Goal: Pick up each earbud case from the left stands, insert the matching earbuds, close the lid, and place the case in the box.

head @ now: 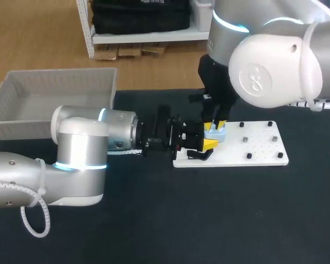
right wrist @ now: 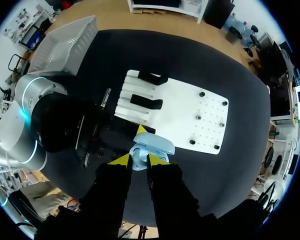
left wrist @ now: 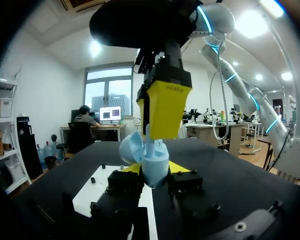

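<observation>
Head view: L arm (head: 77, 159) enters from frame left and lies low across the dark counter (head: 209, 220) twd centre. L gripper (head: 209, 137) is closed on the pale-blue earbud case (head: 216, 135), one yellow tip on each side. It holds the case at the left end of the white board (head: 261, 151), centre-right of frame. L wrist view agrees: the case sits upright btwn the tips, lid (left wrist: 130, 149) swung open to one side, shell mouth facing up.

R arm (head: 275, 60) comes in from upper right, wrist pointing straight down. R gripper (head: 216, 125) hangs right over the open case. It's mostly shut, tips down at the case; can't tell if anything's in it. R wrist view: case directly under R gripper, w/ L arm's black wrist just beside it.

On the board: two black stands (right wrist: 146, 102) at the end nearest the case, small dark studs (head: 247, 140) across the far half.

Grey plastic bin (head: 60, 74) sits upper left of frame at the counter's back edge, well apart from the board.
</observation>
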{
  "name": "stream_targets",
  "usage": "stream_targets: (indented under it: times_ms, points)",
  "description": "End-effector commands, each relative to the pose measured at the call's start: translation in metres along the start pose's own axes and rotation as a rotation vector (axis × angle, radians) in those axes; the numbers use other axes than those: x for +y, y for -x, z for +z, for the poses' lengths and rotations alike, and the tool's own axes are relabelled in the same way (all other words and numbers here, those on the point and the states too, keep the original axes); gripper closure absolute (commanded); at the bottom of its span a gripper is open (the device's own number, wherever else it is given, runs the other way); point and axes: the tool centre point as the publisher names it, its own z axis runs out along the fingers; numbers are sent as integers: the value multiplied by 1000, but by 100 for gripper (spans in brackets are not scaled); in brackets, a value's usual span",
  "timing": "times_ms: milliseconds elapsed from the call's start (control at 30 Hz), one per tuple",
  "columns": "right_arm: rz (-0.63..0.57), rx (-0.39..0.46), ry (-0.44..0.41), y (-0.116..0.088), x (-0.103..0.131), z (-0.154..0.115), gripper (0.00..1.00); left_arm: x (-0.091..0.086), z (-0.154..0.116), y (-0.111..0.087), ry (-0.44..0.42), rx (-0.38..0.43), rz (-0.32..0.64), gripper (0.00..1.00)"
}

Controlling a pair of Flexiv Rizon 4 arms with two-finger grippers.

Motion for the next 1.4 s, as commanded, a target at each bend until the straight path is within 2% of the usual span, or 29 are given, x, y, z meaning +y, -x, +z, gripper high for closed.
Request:
stream_targets:
  times_ms: [33, 1400]
  points:
    - [1, -2, -2, 1, -1, 1, 100, -1, 0, 0, 7, -1, 3, 100]
    - [-100, 7, -58, -7, 13, 3, 100, -1, 0, 0, 7, -1, 3, 100]
